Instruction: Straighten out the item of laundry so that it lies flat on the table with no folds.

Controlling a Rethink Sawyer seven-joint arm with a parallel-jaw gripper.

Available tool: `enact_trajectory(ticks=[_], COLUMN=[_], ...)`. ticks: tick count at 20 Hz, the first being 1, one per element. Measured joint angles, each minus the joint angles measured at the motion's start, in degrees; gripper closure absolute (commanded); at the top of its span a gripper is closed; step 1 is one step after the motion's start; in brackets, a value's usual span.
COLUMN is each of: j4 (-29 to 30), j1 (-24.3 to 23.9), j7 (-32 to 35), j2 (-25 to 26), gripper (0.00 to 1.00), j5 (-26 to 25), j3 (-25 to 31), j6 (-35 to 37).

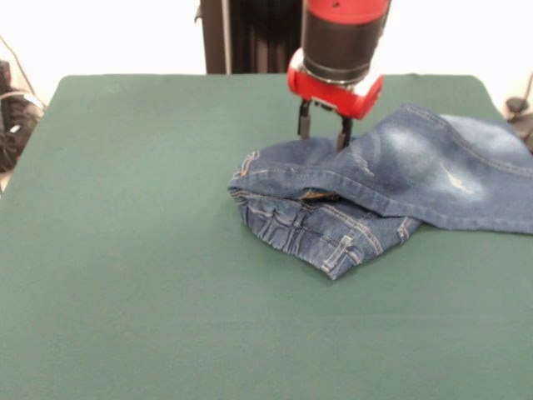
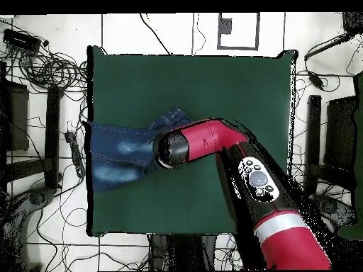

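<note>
The item of laundry (image 1: 391,179) is a pair of blue jeans lying rumpled at the right of the green table (image 1: 133,250). Its upper layer is folded over the elastic waistband (image 1: 333,246), and a faded leg runs off toward the right edge. My gripper (image 1: 324,133) hangs at the far edge of the fold, open, its fingertips (image 1: 342,137) above the denim with nothing held between them. From overhead the arm's wrist (image 2: 174,149) hides the gripper and covers part of the jeans (image 2: 117,152), which reach the table's left edge.
Cables and dark gear (image 1: 12,117) lie beyond the table's left side in the front view. Overhead, the arm (image 2: 262,184) crosses the table's lower right, and cables (image 2: 49,67) ring the table on the floor.
</note>
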Motion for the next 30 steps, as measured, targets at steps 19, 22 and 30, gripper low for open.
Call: enact_trajectory(ticks=[19, 22, 30], j4=[-5.3, -6.8, -10.6], j1=[1.0, 1.1, 2.5], j7=[0.0, 0.0, 0.0], j2=[-6.3, -6.1, -5.2], gripper=[0.0, 0.0, 0.0], j5=[4.3, 4.3, 4.3], j3=[0.0, 0.0, 0.0], j6=[7.4, 7.4, 7.4])
